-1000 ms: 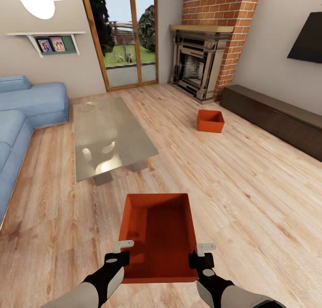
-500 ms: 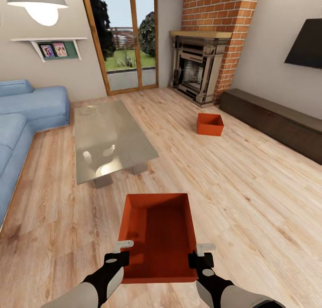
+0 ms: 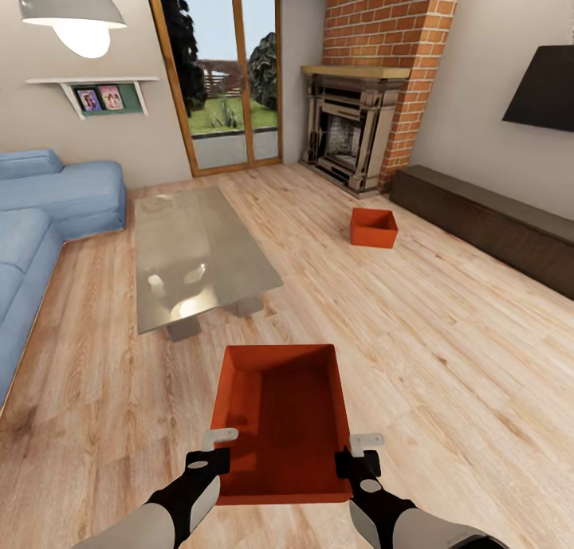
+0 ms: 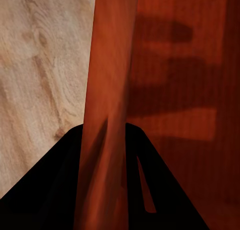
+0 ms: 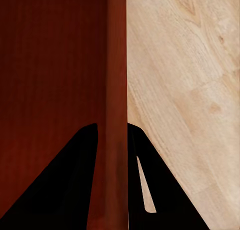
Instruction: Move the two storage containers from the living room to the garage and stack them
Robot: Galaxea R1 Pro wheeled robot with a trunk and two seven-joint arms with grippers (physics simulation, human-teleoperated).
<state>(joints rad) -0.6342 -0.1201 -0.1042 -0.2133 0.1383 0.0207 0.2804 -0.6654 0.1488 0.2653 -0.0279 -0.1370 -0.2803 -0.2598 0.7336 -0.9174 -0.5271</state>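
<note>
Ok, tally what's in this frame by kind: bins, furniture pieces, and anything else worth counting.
Orange-red storage containers: 2, one held, one on the floor near the fireplace
End effectors: 2, left, right, each clamped on a side wall of the held container
Blue sofa: 1
Glass coffee table: 1
Brick fireplace: 1
Total: 7

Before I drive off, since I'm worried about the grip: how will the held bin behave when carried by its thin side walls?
The held bin is open-topped and empty, so probably light. Its thin walls, pinched by the left pincer and right pincer, may flex somewhat. Both grips sit near its near end, so the far end could sag or tilt down.
</note>
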